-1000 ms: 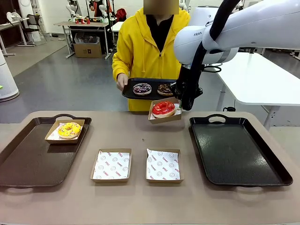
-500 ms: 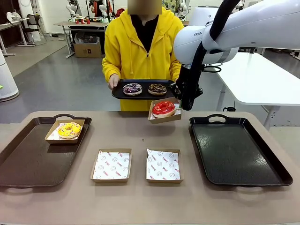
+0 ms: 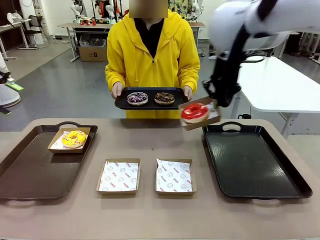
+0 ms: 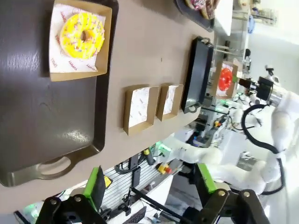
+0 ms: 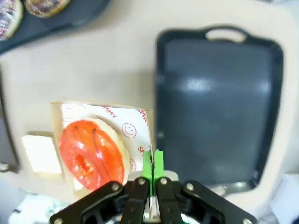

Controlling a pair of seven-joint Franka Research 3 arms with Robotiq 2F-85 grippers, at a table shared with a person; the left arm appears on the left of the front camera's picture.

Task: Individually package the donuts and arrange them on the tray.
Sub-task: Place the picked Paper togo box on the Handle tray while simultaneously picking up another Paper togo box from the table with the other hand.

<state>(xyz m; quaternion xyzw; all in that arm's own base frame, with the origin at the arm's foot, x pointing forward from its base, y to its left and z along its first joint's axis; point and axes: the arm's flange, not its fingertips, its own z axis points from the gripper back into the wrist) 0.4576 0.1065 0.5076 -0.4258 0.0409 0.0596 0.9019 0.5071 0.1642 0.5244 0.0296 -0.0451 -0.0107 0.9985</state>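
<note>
My right gripper (image 5: 153,164) is clenched on the side wall of a shallow brown cardboard carton (image 5: 100,104). The glossy red-iced ring donut (image 5: 93,154) sits in that carton, which hangs in the air to one side of the pads and is tilted. The large black plastic tray (image 5: 219,107) lies below the gripper, on the other side of the pads. I judge the step in hand to be setting this carton down on that tray. To do it well I would level the wrist first, since a pinch on one wall lets the load sag and the donut could slide. Then I would carry it over the rim, lower it until the base lies flat, and only then let go, picking a corner so later cartons fit. My left gripper (image 4: 150,184) is released, jaws wide, holding nothing. Ahead of it the yellow-iced ring donut (image 4: 83,32) rests in its carton on the dark brown tray (image 4: 42,126). I count four donuts: red, yellow, and a purple-dark sprinkled donut (image 3: 137,98) and a chocolate-brown sprinkled donut (image 3: 164,98) on the small black tray (image 3: 150,105) that the person holds beyond the right gripper. There are four cartons, two filled and two empty cartons (image 3: 118,176) on the table (image 3: 150,140), and three trays.
</note>
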